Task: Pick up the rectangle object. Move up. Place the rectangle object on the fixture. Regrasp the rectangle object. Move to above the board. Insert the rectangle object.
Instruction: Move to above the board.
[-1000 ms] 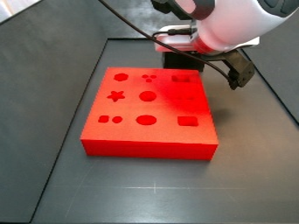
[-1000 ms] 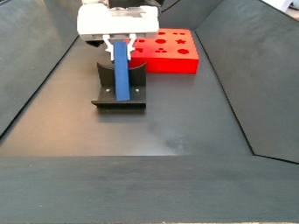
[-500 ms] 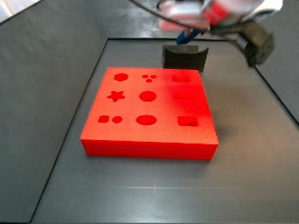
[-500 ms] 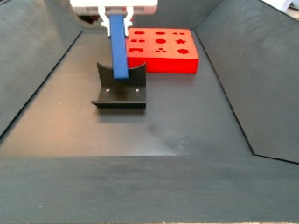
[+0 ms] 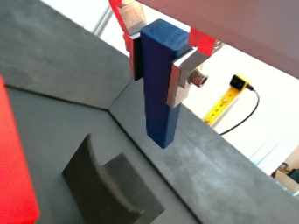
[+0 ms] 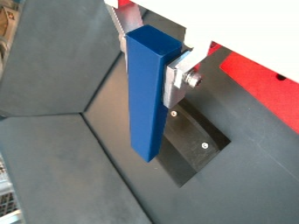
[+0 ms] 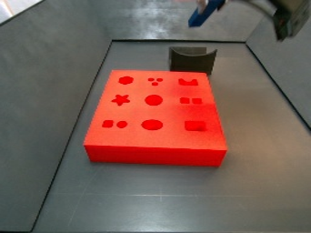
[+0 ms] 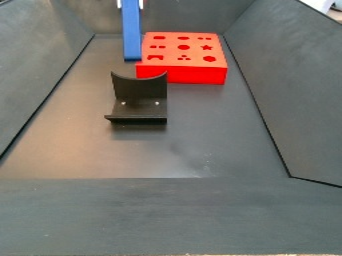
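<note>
Gripper: the gripper [image 5: 162, 52] is up in the air, above the fixture [image 8: 136, 98].
Jaws: they are shut tight on the blue bar, one silver finger [image 6: 179, 77] on each side.
Blue bar: the rectangle object [image 6: 149, 96] slants down from the jaws and touches nothing else.
Wrist views: both show the fingers and the bar up close, with the dark fixture [image 5: 103, 182] on the floor below.
Side views: one shows the bar [image 8: 132, 28] reaching out of the top of the picture; in the other it is only a small blue blur [image 7: 205, 12] at the top edge. The fingertips can just be seen at the top edge.
Board: the red board [image 7: 157, 116] lies flat with its shaped holes facing up. It sits just beside the fixture [image 7: 191, 60].
Floor: the floor [image 8: 174, 150] is dark grey and smooth, with sloped dark walls around it.
</note>
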{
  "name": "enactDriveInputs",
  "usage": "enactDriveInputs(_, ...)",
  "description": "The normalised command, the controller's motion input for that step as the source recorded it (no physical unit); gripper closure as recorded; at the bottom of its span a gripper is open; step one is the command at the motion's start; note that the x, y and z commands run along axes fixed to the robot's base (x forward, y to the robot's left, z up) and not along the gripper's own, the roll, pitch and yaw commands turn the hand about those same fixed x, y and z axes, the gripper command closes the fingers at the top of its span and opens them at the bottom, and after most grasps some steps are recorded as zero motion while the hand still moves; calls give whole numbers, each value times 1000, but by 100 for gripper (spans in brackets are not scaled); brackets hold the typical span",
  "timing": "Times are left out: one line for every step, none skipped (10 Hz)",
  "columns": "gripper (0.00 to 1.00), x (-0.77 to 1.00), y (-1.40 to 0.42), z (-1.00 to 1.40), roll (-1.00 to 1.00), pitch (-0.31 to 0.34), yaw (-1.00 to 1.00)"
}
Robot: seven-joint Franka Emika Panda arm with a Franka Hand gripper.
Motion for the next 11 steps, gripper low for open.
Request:
enactDriveInputs(100,8,-102,1000,-38,62,-11)
enactDriveInputs(100,9,-98,1000,-38,87,1)
enactDriveInputs(100,10,-91,1000,-30,114,16)
enactDriveInputs(100,14,-91,1000,-29,122,24)
enactDriveInputs(100,22,-84,1000,-25,142,44)
enactDriveInputs(100,31,-84,1000,-26,154,57)
enactDriveInputs(100,42,-79,992,-24,160,80)
enactDriveInputs(100,38,-64,821,-24,155,93)
enactDriveInputs(100,34,-46,648,-23,149,107)
enactDriveInputs(100,29,-36,478,-26,137,116)
enactDriveInputs(100,26,-28,260,-37,118,124)
